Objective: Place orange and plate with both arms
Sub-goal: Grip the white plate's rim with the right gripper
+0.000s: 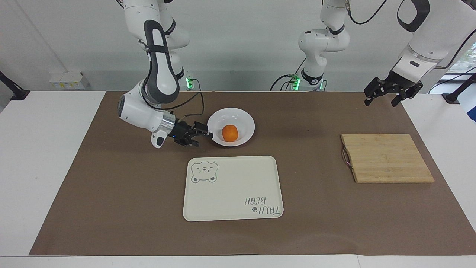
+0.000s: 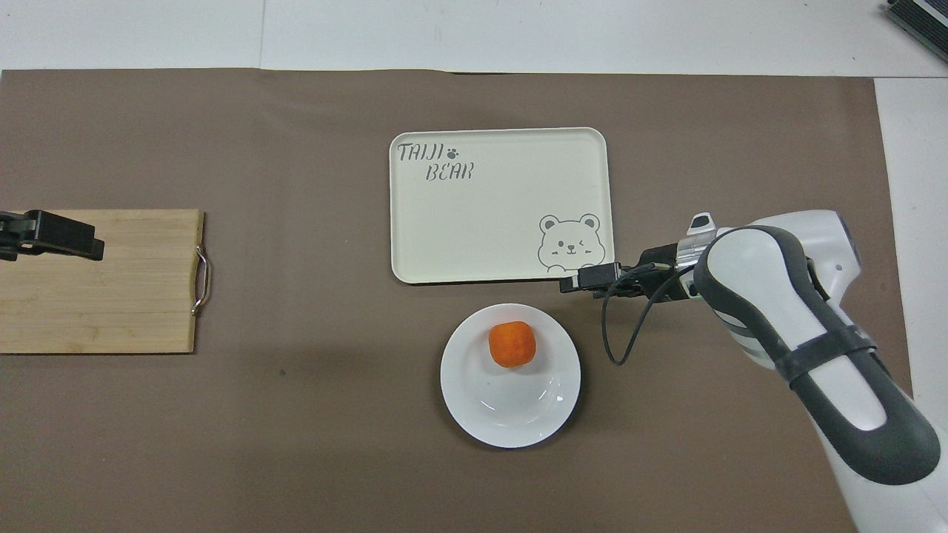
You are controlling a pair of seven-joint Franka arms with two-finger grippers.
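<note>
Orange [image 1: 230, 133], small, round, bright, in glossy white plate [image 1: 243, 117]

- The orange [image 1: 230, 133] lay in the plate [image 1: 245, 118].
- The tray [image 1: 238, 175] lay just beside the plate, farther from the robots.
- The cutting board [image 1: 386, 158] lay well apart, toward the left arm's end of the table.

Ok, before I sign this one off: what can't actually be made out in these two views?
- Whether the right gripper touches the plate rim: in the facing view its tips overlap the rim; the overhead view shows it raised over the brown mat.
- Left gripper: cut off by the overhead view's edge.
- Underside of the orange: hidden by the fruit itself in both views.
</note>
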